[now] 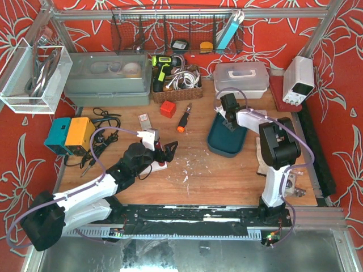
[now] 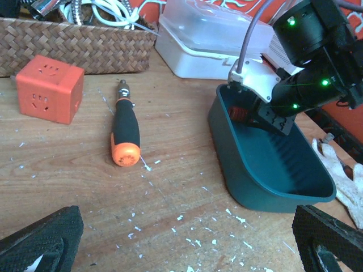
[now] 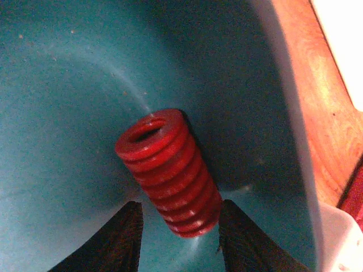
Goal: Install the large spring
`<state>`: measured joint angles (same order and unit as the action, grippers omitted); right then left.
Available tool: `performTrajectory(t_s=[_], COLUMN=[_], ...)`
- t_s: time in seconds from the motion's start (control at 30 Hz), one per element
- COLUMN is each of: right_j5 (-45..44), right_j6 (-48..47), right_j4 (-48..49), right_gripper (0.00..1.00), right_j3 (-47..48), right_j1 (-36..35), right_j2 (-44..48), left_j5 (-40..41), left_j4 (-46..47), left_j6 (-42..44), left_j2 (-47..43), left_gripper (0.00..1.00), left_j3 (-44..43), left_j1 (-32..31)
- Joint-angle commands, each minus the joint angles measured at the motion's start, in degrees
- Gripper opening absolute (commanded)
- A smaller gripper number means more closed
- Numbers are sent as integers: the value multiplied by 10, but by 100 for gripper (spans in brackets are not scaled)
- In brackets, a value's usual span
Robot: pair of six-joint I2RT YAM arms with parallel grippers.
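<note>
The red spring lay tilted on the floor of the teal tub, in the middle of the right wrist view, with its open end turned toward the upper left. Its lower end sat between the two dark fingers of the right gripper. One finger seemed to touch the coils and a sliver of tub showed beside the other, so we could not tell whether they pinched it. In the overhead view the tub stood right of centre on the wooden table, with the right arm reaching down into its far end. The left gripper hung well above the table left of centre, its pads spread wide to the bottom corners of its own view and holding nothing. Ahead of it we saw a screwdriver with an orange and black handle, an orange cube to the left, a wicker basket behind, and a white lidded box beyond the tub.
</note>
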<state>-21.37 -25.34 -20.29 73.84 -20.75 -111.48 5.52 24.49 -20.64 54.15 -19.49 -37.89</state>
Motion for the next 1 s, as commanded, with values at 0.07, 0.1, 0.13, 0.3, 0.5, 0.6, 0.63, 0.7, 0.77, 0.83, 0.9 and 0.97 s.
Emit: performTrajectory(t_s=[0.07, 0.1, 0.13, 0.3, 0.5, 0.6, 0.63, 0.7, 0.77, 0.83, 0.9, 0.97], right_j5=[0, 4, 12, 57, 100, 100, 101, 106, 126, 157, 155, 137], right_j6=[-16, -16, -16, 0, 11, 12, 13, 13, 13, 12, 14, 14], right_j4=[-9, -12, -15, -52, -85, -101, -112, -140, -163, -172, -161, -157], right_gripper=[42, 43, 43, 46, 50, 49, 50, 50, 48, 48, 49, 50], right_j3=[27, 28, 30, 44, 52, 64, 72, 89, 98, 98, 93, 93], right_j1=[3, 4, 5, 13, 22, 23, 23, 24, 24, 24, 26, 26], right_j2=[-36, -41, -45, -60, -65, -74, -78, -86, -88, -87, -90, -95], left_j5=[18, 20, 21, 26, 29, 30, 31, 33, 36, 38, 37, 37], left_j4=[-1, -1, -2, 1, 0, 0, -2, -5, -6, -6, -6, -6], left_j6=[3, 3, 3, -1, -4, -5, -5, -5, -5, -6, -6, -8], left_j2=[-10, -11, -13, -25, -40, -44, -46, -50, -56, -61, -65, -66], left_gripper=[100, 100, 100, 100, 100, 100, 100, 100, 100, 100, 100, 100], left_j3=[-5, -5, -5, 0, 4, 4, 5, 4, 5, 7, 8, 9], left_j1=[-3, -3, -3, -3, -3, -3, -3, -3, -3, -3, -3, -3])
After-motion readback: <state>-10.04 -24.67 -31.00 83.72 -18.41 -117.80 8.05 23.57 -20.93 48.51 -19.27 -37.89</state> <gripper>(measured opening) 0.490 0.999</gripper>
